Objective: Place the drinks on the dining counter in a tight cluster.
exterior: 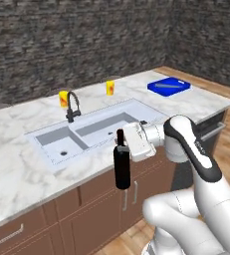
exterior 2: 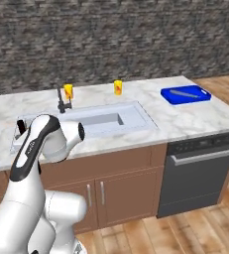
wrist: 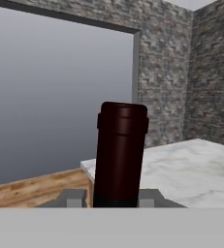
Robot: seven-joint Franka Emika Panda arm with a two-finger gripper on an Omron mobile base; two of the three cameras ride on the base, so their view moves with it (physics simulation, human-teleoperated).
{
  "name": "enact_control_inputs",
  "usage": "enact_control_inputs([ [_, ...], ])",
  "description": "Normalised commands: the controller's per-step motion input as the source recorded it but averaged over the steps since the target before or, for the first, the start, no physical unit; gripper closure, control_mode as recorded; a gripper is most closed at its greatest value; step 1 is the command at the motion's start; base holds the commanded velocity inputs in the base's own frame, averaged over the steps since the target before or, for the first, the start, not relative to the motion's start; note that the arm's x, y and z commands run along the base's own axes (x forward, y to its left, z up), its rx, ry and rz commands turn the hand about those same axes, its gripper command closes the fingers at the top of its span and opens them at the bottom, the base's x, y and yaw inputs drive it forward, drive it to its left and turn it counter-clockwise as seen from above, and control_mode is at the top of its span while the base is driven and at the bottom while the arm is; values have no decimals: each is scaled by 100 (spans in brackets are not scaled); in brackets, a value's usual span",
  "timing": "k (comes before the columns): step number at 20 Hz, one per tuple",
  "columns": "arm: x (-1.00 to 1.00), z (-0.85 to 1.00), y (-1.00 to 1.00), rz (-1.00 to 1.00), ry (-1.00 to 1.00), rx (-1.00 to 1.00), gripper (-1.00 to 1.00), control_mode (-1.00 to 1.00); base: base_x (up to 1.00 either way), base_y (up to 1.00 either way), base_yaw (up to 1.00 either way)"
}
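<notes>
A tall black wine bottle [exterior: 122, 168] hangs upright with my gripper [exterior: 121, 145] shut on its neck. In the left base view it overlaps the front edge of the dining counter [exterior: 17, 174], just in front of the inset sink [exterior: 86, 130]. In the hand view the dark neck [wrist: 119, 155] rises between my two fingertips [wrist: 74, 198], with white marble [wrist: 196, 169] behind it. In the right base view the bottle's top [exterior 2: 21, 127] peeks out behind my arm, over the counter [exterior 2: 185, 120].
Two yellow cups [exterior: 63, 98] [exterior: 110, 87] stand behind the sink beside the black faucet [exterior: 72, 105]. A blue board [exterior: 169, 85] lies at the counter's far right. A dishwasher [exterior 2: 200, 173] sits under the counter's right end, brown cabinets elsewhere.
</notes>
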Motion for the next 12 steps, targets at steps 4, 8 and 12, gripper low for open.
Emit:
enact_control_inputs([
  [4,0,0,0,0,0,0,100,100,66,-40,5],
  [8,0,0,0,0,0,0,100,100,62,-40,8],
  [12,0,0,0,0,0,0,100,100,60,-37,13],
])
